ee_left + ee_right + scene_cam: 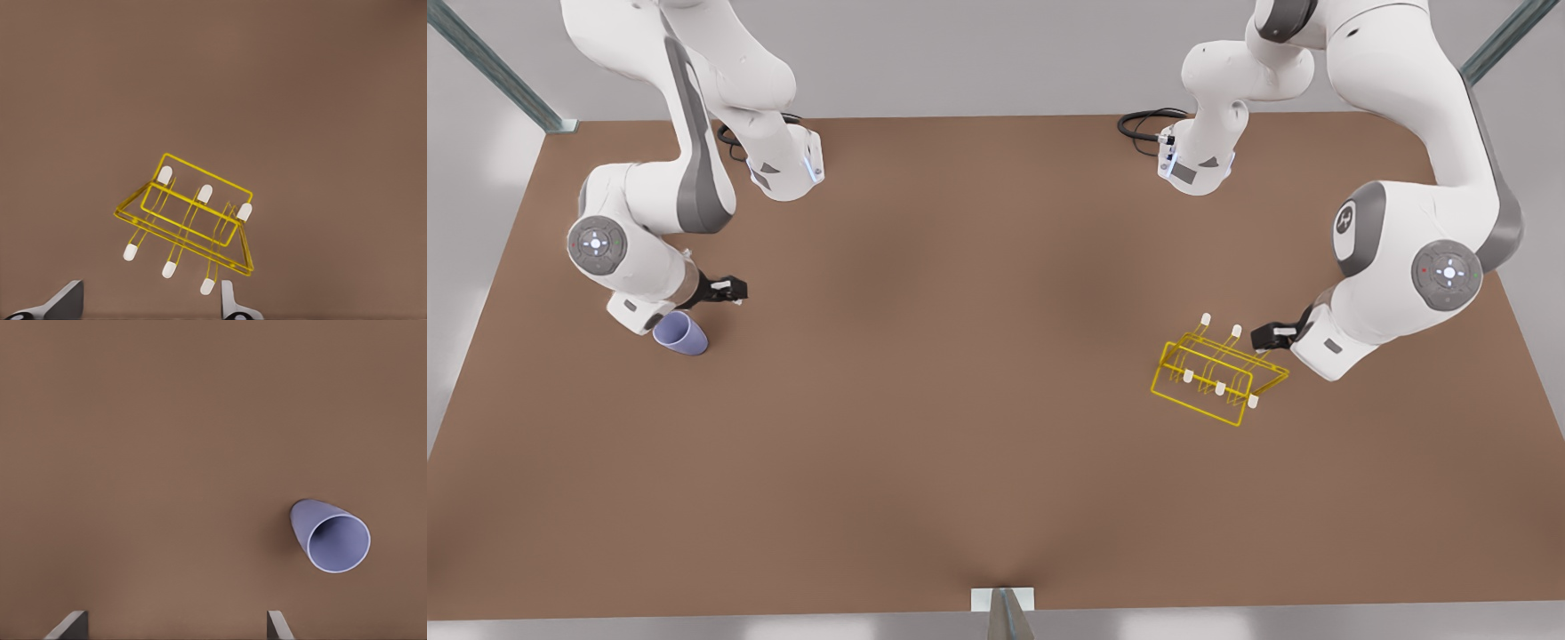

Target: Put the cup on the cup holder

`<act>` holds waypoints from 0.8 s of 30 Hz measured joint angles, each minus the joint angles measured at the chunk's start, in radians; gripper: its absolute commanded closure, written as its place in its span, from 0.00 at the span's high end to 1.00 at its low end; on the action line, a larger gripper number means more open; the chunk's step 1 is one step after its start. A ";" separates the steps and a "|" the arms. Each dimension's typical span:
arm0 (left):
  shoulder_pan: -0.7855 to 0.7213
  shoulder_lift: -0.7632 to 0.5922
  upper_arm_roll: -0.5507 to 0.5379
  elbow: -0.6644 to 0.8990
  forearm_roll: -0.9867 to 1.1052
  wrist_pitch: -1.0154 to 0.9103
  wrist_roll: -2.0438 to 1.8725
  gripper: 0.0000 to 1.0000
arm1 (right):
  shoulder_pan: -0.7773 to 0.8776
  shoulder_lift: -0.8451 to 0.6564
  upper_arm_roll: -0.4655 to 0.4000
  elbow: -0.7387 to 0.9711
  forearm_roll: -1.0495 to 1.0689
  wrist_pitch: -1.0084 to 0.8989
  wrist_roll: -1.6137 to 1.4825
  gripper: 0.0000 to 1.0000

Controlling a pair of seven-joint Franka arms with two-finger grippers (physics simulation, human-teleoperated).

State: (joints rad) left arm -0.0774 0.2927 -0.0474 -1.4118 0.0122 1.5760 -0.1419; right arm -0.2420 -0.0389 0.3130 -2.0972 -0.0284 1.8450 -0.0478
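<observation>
The lavender-blue cup (680, 335) stands upright on the brown table (978, 373) at the front view's left; its open mouth faces the right wrist camera (331, 536). My right gripper (729, 289) hovers just beside and above it, open (175, 621), with nothing between its fingers. At the front view's right stands the yellow wire cup holder (1220, 388) with white-capped prongs. My left gripper (1267, 336) sits close to its far right corner, and in the left wrist view it is open (150, 301), with the cup holder (205, 193) just beyond its fingers.
Both arm bases stand at the table's far edge, each with a black cable (1143, 124) coiled beside it. Metal frame posts rise at the far corners, and a bracket (1003, 600) sits at the middle of the near edge.
</observation>
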 measured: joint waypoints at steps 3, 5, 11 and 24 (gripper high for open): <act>0.006 -0.001 0.000 0.000 0.000 0.000 -0.004 1.00 | -0.030 0.005 0.004 -0.060 0.000 0.116 0.002 1.00; 0.008 -0.001 0.000 0.000 0.000 -0.001 -0.006 1.00 | -0.061 0.016 0.005 -0.067 -0.001 0.182 0.003 1.00; -0.009 0.003 -0.004 -0.003 0.000 -0.007 -0.015 1.00 | -0.158 0.079 0.003 -0.098 -0.007 0.346 0.002 1.00; -0.038 0.019 -0.014 0.000 -0.001 -0.021 -0.029 1.00 | -0.215 0.065 0.013 -0.234 -0.010 0.544 -0.016 1.00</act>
State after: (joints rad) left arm -0.1157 0.3120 -0.0613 -1.4121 0.0114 1.5555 -0.1711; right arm -0.4570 0.0258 0.3265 -2.3308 -0.0384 2.3886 -0.0636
